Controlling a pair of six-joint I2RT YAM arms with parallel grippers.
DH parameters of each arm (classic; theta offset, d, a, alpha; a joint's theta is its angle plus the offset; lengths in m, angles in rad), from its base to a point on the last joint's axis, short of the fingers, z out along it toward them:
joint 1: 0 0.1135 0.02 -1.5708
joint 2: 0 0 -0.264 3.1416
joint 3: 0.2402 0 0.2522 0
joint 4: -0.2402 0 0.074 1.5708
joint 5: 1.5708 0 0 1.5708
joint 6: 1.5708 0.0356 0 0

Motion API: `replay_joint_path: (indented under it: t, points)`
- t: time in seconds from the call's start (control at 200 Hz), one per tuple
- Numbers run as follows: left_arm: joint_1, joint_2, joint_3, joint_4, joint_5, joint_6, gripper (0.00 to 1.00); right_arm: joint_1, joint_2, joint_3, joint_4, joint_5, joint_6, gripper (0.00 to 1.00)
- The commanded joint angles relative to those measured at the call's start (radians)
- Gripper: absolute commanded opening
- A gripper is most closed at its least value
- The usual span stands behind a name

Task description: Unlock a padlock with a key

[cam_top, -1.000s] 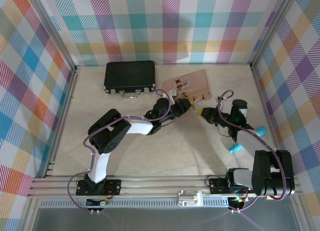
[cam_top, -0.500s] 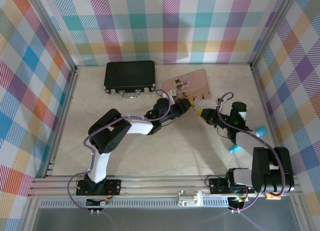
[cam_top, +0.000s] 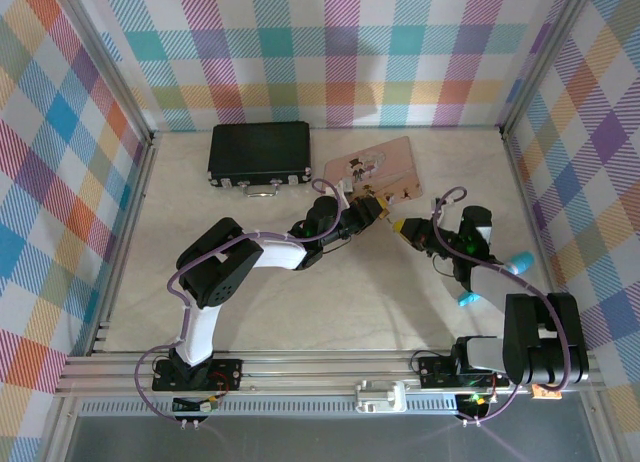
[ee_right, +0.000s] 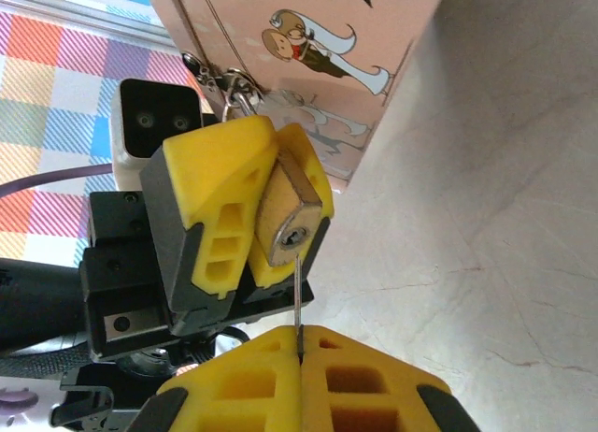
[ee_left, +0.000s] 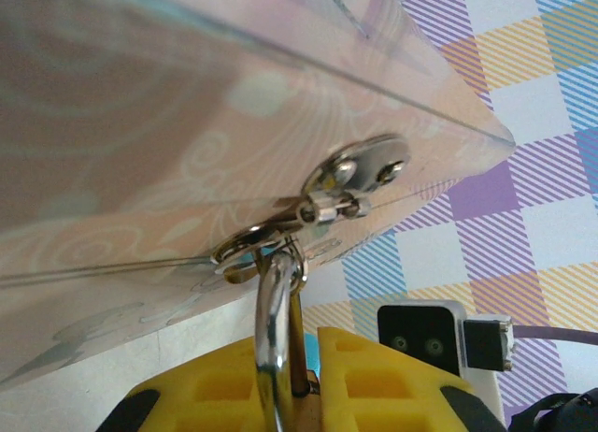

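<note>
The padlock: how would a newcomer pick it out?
Find the pink picture-lidded tin. At its front clasp, the padlock sits clamped between the left arm's yellow fingers. It is the small brass block with a keyhole, unlike the thin silvery key pointing at it.

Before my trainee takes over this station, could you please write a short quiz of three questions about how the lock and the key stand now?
1. True or false: nothing is gripping the padlock.
2. Pick one. What do the right jaws hold? A) the key; B) the black case; C) nothing.
3. Fill the gap: the shackle is hooked through the latch of the pink ____.

Key
1. False: the left jaws clamp its brass body.
2. A: the thin blade points up at the keyhole.
3. tin
</note>
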Motion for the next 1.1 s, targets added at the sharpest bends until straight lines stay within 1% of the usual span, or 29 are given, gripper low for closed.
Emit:
replay_joint_path:
  t: [0.0, 0.075, 0.245, 0.405, 0.77, 1.095]
  points:
    - [-0.005, -0.002, 0.016, 0.073, -0.017, -0.018, 0.00, 0.006, -0.072, -0.007, -0.103, 0.026, -0.082, 0.00]
    - [-0.007, 0.003, 0.019, 0.081, -0.013, -0.020, 0.00, 0.006, -0.089, -0.012, -0.106, 0.030, -0.080, 0.00]
    - [-0.012, 0.013, 0.029, 0.089, -0.006, -0.029, 0.00, 0.018, -0.045, -0.013, 0.000, 0.015, -0.023, 0.00]
    - [-0.011, 0.012, 0.032, 0.087, 0.002, -0.022, 0.00, 0.024, -0.005, 0.017, 0.009, 0.004, -0.027, 0.00]
    - [-0.013, 0.018, 0.026, 0.102, 0.004, -0.029, 0.00, 0.044, 0.017, 0.014, 0.075, 0.015, 0.003, 0.00]
    - [-0.014, 0.014, 0.010, 0.118, 0.004, -0.036, 0.00, 0.044, 0.044, 0.031, 0.061, 0.051, -0.021, 0.00]
